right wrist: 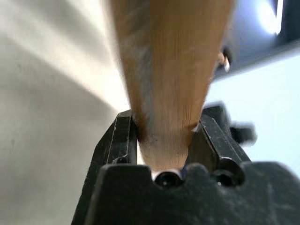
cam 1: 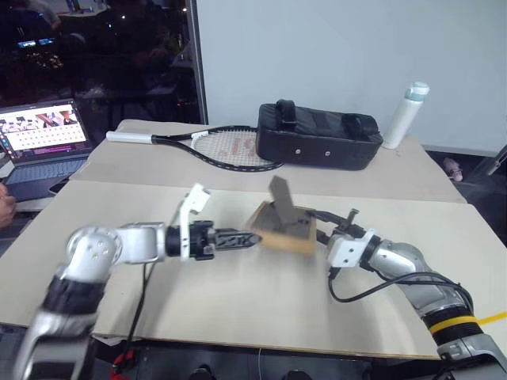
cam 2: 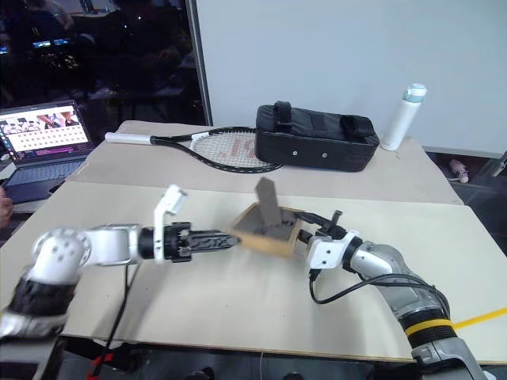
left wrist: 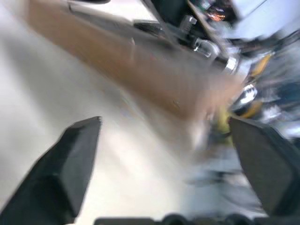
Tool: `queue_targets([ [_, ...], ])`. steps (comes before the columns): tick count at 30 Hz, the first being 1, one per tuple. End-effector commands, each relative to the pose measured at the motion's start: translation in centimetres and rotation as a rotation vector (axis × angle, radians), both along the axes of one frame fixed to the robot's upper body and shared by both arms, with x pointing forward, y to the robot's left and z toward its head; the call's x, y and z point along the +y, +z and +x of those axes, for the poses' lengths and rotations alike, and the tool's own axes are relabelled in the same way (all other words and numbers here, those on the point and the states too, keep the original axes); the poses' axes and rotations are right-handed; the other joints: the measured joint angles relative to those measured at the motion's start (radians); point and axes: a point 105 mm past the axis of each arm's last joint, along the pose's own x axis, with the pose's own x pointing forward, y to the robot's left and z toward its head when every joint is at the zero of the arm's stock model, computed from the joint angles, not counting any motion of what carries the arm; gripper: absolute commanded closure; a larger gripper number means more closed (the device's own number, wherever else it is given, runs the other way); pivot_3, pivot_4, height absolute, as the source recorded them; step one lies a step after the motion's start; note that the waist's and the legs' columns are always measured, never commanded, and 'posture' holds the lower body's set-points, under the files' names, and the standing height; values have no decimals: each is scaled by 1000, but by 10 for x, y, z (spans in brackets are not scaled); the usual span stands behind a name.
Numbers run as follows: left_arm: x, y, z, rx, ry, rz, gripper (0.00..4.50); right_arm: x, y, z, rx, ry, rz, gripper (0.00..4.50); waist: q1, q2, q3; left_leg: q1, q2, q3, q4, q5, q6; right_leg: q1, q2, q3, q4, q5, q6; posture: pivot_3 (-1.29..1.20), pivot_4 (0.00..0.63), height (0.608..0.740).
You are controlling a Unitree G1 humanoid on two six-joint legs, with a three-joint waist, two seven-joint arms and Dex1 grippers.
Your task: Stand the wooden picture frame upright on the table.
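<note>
Laptop [cam 1: 43, 146] sits way off on the left with its screen lit, nothing to do with the job. Moving right, the left gripper [cam 1: 247, 238] points sideways at the near left corner of the wooden picture frame [cam 1: 283, 228], and the left wrist view shows its fingers [left wrist: 70, 173] spread wide with nothing between them, so that side has no hold on anything. The frame itself is in the middle of the surface [cam 1: 261, 301], tilted with its dark back facing up and the fold-out stand [cam 1: 282, 200] sticking up out of it. From the head views it looks lifted or propped on one edge rather than flat, can't really tell which. On its right end, the right gripper [cam 2: 310, 235] has it: the right wrist view shows those fingers [right wrist: 112, 150] pinching the wooden edge from both sides. Behind all this are a tennis racket [cam 1: 214, 145], a black bag [cam 1: 319, 134] and a white bottle [cam 1: 406, 115], well apart from the frame.

What could go wrong: the whole frame hangs on one pinch at one edge, so it could pivot or slip out when tipped upright. Also the stand might not be angled right, and then the frame just flops over once let go.
</note>
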Motion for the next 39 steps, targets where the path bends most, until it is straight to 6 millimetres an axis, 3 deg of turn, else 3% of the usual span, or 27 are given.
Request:
queue_targets([
  [1, 14, 21, -4, -183, -50, -31, 0, -3, 26, 5, 161, 26, 237, 3250, 4, 0, 0, 0, 0, 0, 1, 0, 0, 1, 0, 0, 0, 0, 0, 0, 150, 726],
  [6, 27, 28, 7, -290, 5, -11, 0, -5, 20, 25, 568, -13, 536, 3251, 2, 0, 1, 0, 0, 0, 3, 0, 2, 3, 0, 0, -1, -2, 1, 0, 150, 726],
  [14, 30, 4, 10, -333, 78, 42, 0, -1, -13, 29, 985, -53, 746, 3253, -1, 1, 1, -2, 0, 0, 1, -1, 4, -1, 0, 0, 0, -2, 1, 0, 150, 726],
  [18, 33, -3, 13, -341, 116, 57, 0, -2, -25, 25, 1110, -60, 788, 3254, 0, 1, 1, -4, 0, 0, 2, -1, 4, -2, 0, 0, 2, -2, 1, 0, 150, 726],
  [25, 38, -22, 20, -319, 160, 94, 0, 12, -49, -1, 1337, -32, 686, 3256, -3, 1, 1, -3, 0, 0, 3, -1, 4, -2, 0, 0, 2, -2, 1, 0, 150, 726],
  [29, 41, -28, 22, -307, 172, 103, 0, 20, -53, -5, 1353, -36, 655, 3259, -5, 1, 1, -3, 0, 0, 3, -1, 4, -2, 1, 0, 4, -3, 2, 0, 150, 726],
  [34, 41, -34, 24, -303, 173, 115, 0, 25, -40, -6, 1332, 11, 702, 3261, -8, 1, 1, -3, 0, 0, 3, -1, 4, -2, 1, 0, 4, -5, 5, 0, 150, 726],
  [36, 40, -34, 26, -299, 174, 108, 0, 26, -33, -9, 1329, 36, 699, 2216, -7, 1, 1, -3, 0, 0, 3, -1, 4, -3, 1, 0, 4, -5, 5, 0, 150, 726],
  [39, 40, -36, 29, -295, 177, 107, 0, 19, -24, -15, 1317, 60, 718, 1248, -3, 1, 1, -3, 0, 0, 3, -1, 4, -3, 1, 0, 4, -5, 5, 0, 150, 726],
])
